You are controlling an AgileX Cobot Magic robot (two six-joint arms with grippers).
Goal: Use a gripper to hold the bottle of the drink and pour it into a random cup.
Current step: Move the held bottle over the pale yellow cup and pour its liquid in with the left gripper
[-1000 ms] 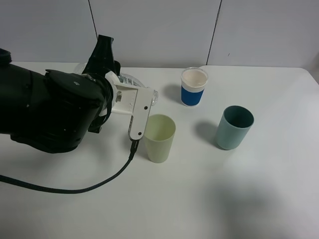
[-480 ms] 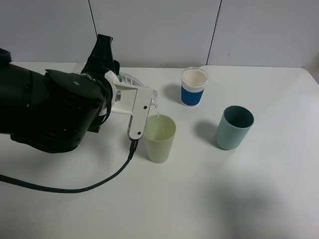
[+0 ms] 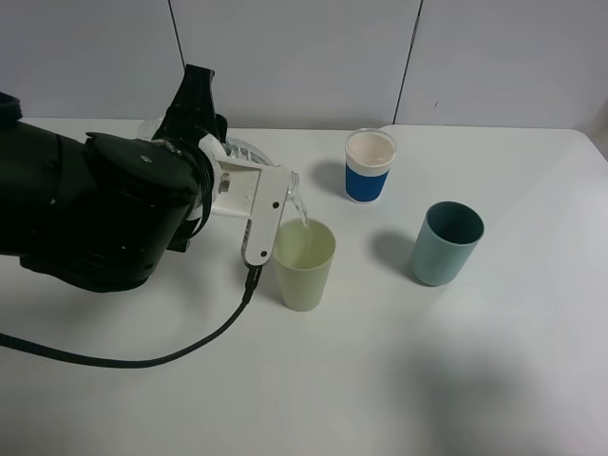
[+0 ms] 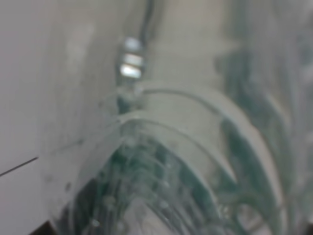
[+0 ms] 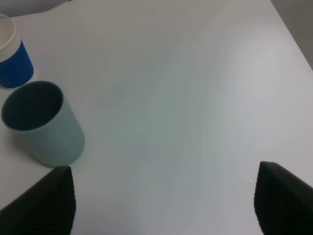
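- One cup matters: your left gripper (image 3: 264,211), clamped on the bottle (image 3: 291,180), holds it tipped, with the mouth just above the left rim of the pale yellow-green cup (image 3: 304,261); a thin stream falls in.
- Your right gripper (image 5: 164,205) hangs with fingers spread, well apart.
- To the right, the white cup with blue band (image 3: 369,163) and the teal tumbler (image 3: 446,242) stand clear of the pour.

I see a white table (image 3: 456,380) with three cups standing upright on it, well apart from one another: a pale yellow-green cup (image 3: 304,263) near the middle, a white cup with a blue band (image 3: 369,166) behind it, and a teal cup (image 3: 446,243) further right. A black cable (image 3: 142,361) trails across the front left.
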